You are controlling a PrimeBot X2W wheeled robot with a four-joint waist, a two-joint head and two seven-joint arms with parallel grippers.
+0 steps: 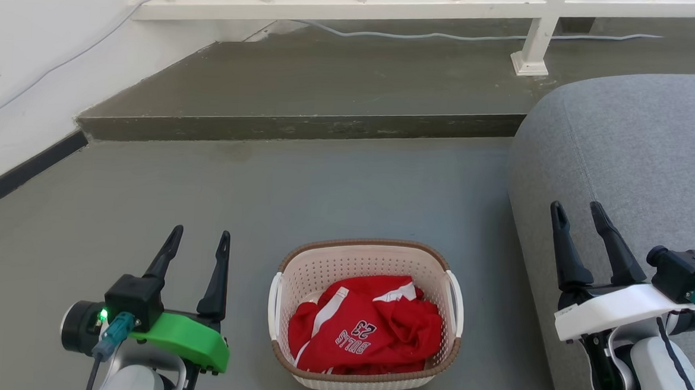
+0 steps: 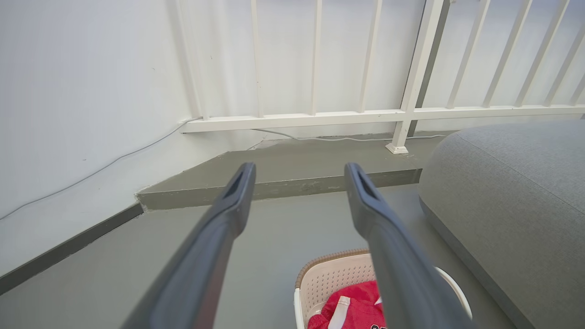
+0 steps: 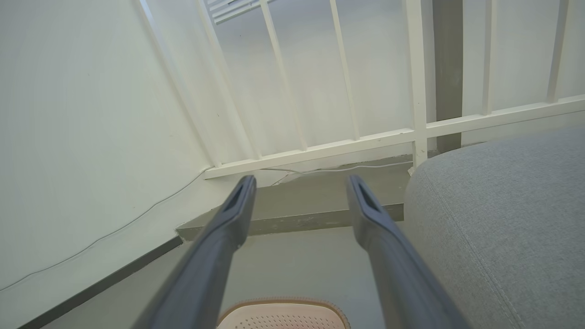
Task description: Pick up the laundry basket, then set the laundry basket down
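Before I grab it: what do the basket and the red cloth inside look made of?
The laundry basket looks like matte moulded cream plastic: even rows of small holes. Its brown rim looks woven, probably plastic too. The red garment looks like thin synthetic jersey: soft folds, printed lettering.

"BULLS 23", seemingly, on red jersey [image 1: 376, 330]

I'm looking down at a smooth grey-green concrete floor [image 1: 204, 199]. A small cream laundry basket [image 1: 349, 266] of perforated plastic, with a brown woven-look rim, stands directly on it. Near its right side, a rounded grey fabric sofa [image 1: 635, 162] rests on the floor. Behind, a low concrete step [image 1: 329, 81] carries a white railing post [image 1: 534, 44] and a thin grey cable [image 1: 427, 36].
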